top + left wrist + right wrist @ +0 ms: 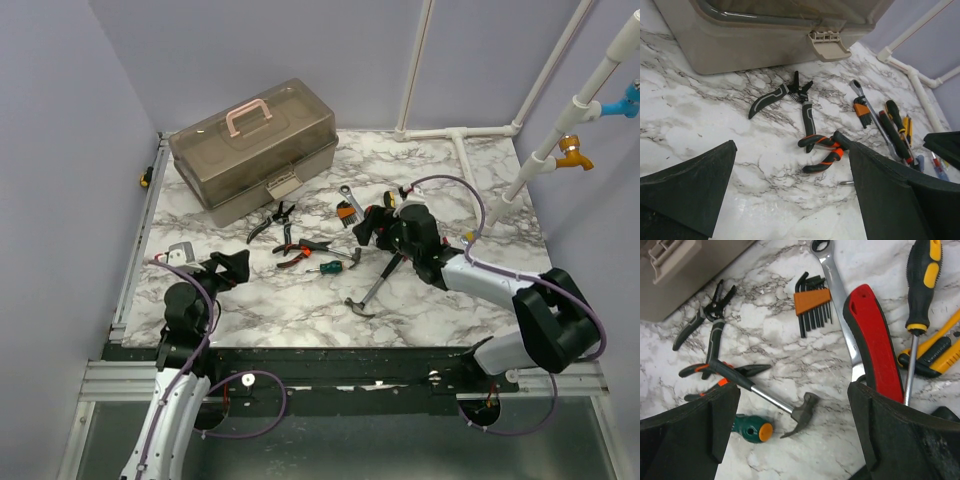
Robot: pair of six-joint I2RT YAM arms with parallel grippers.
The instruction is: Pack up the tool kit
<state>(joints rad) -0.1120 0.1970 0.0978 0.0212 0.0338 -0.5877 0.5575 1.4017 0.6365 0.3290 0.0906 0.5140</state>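
Observation:
The grey-brown tool box (255,150) stands shut at the back left, its latch (827,45) down. Loose tools lie on the marble table (280,310): black wire strippers (272,222), orange-black pliers (296,250), a green screwdriver (325,267), a small hammer (802,412), a hex key set (812,307), a wrench (837,290), a red-handled tool (875,340) and a black-yellow screwdriver (920,285). My right gripper (368,228) is open and empty above the small hammer's head. My left gripper (232,268) is open and empty, left of the pliers (825,150).
A larger hammer (372,290) lies partly under my right arm. A yellow utility knife (940,347) lies by the screwdriver. White pipes (455,135) run along the back right. A wall stands close on the left.

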